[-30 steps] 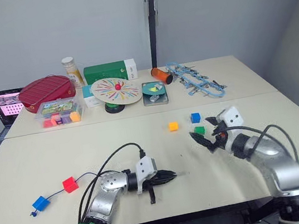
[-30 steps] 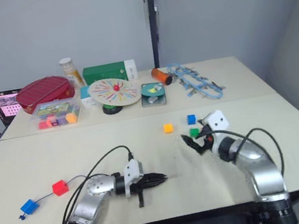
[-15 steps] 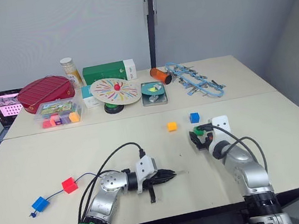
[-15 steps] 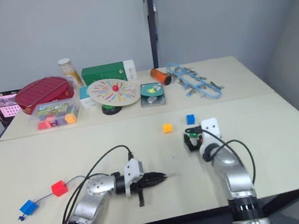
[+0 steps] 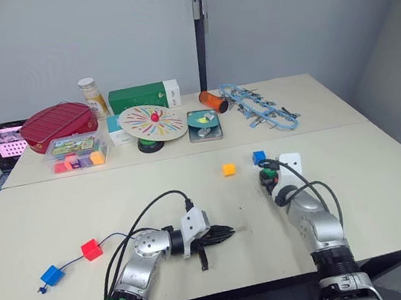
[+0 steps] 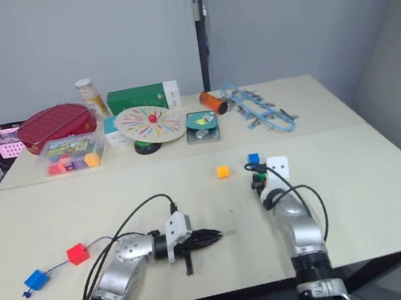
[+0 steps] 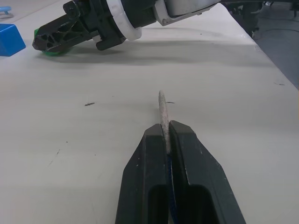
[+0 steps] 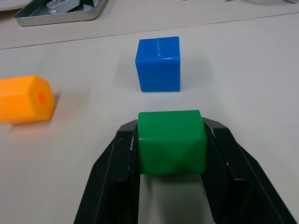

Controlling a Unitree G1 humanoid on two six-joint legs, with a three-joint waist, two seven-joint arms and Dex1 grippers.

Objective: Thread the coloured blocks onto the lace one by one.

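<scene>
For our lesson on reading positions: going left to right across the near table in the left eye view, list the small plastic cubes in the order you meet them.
Blue plastic cube on the lace → red plastic cube on the lace → orange-yellow plastic cube → loose blue plastic cube → green plastic cube, between the right gripper's jaws.

Lace (image 7: 162, 114): the pale tip protrudes; a short stretch is concealed between the left end effector (image 7: 165, 135) fingers. Green block (image 8: 171, 141): side faces covered by right end effector (image 8: 171, 140) fingers.

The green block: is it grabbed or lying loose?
Grabbed: the right pincer is shut on the green block, a finger against each side.
</scene>
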